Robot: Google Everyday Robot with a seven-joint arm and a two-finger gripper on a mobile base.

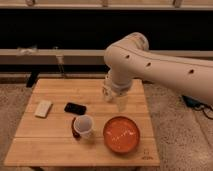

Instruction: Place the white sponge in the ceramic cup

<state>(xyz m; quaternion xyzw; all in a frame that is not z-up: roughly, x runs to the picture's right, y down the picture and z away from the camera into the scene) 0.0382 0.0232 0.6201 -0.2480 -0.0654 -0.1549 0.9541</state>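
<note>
The white sponge (pixel 43 108) lies flat near the left edge of the wooden table (pixel 55 145). The ceramic cup (pixel 83 126) stands upright at the table's front middle, white with a dark reddish handle on its left side. My gripper (pixel 120 104) hangs from the big white arm (pixel 150 65) over the right middle of the table. It points down and is open with nothing in it. It is well to the right of the sponge and up and to the right of the cup.
A black flat slab (pixel 75 108) lies between the sponge and the cup. A wide orange-red bowl (pixel 121 134) sits right of the cup, just in front of the gripper. A low rail and dark wall run behind the table.
</note>
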